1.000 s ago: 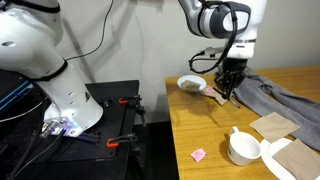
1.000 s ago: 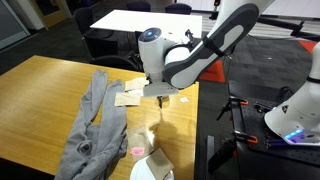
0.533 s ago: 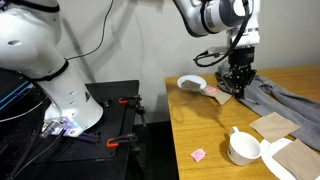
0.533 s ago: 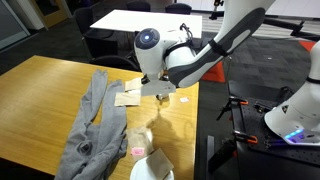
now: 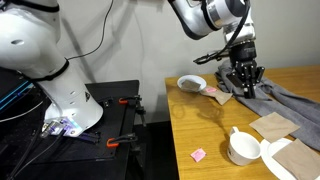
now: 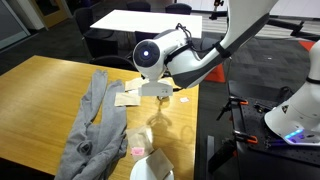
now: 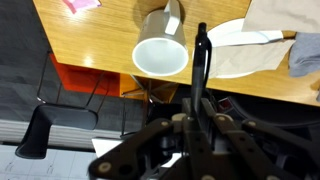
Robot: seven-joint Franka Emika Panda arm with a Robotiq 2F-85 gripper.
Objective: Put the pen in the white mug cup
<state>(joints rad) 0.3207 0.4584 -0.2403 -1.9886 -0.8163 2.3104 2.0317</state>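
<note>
My gripper is shut on the pen, a thin dark stick that points out from between the jaws in the wrist view. The white mug cup lies just left of the pen's tip there, mouth open towards the camera, handle on its upper side. In both exterior views the gripper hangs above the wooden table. The mug stands apart from it near the table's front edge.
A shallow white dish sits near the table's left edge. A grey cloth lies across the table. Brown paper napkins and a white plate lie next to the mug. A small pink piece lies near the edge.
The gripper has risen from the table beside the dish and shifted towards the grey cloth, carrying the pen.
</note>
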